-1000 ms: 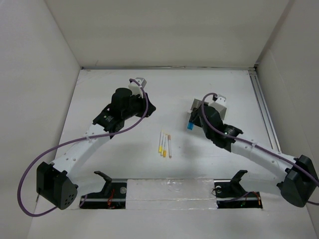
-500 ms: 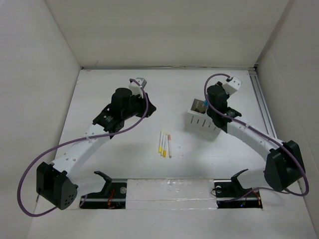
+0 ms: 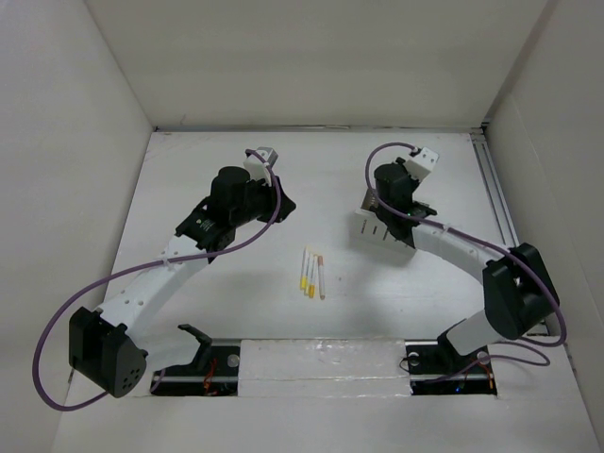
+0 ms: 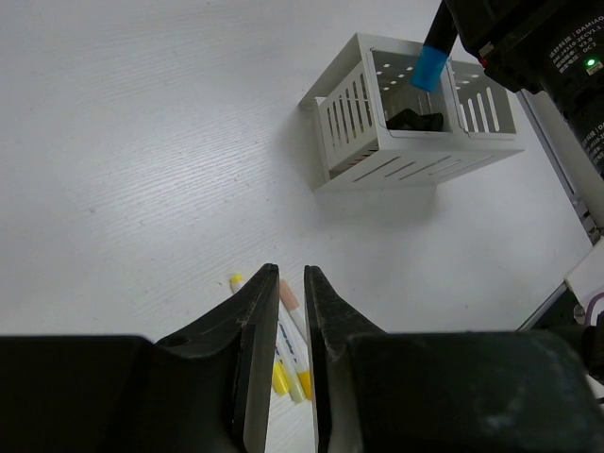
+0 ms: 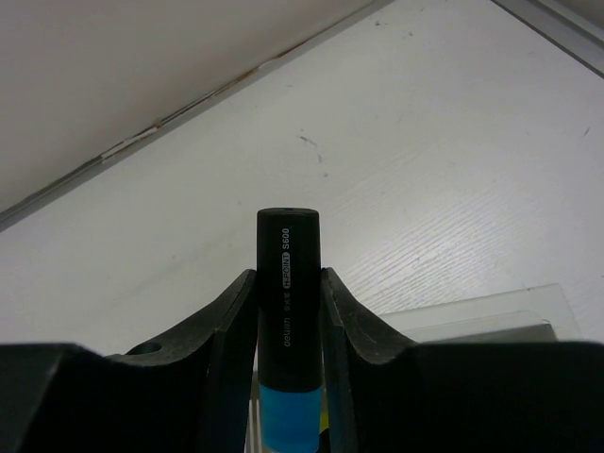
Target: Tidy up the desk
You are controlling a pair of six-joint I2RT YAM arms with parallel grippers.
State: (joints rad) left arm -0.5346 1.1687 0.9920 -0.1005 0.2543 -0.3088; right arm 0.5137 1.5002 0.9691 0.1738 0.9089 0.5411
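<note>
bright, even, diffuse light from above. ahead of the left fingers (image 4: 257, 359), a soft shadow on the table (image 4: 142, 142) beside the slotted box (image 4: 377, 160). right fingers (image 5: 226, 349) dark and blurred near the lens; the marker (image 5: 288, 283) between them sharp.

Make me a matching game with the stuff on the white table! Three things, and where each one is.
Things:
1. black-and-blue marker
2. white slotted holder
3. thin pens

Places:
A. lying side by side on the desk
B. standing on the desk, with a dark thing inside
C. pinched in the right gripper

Pairs: 1-C, 2-B, 3-A
</note>
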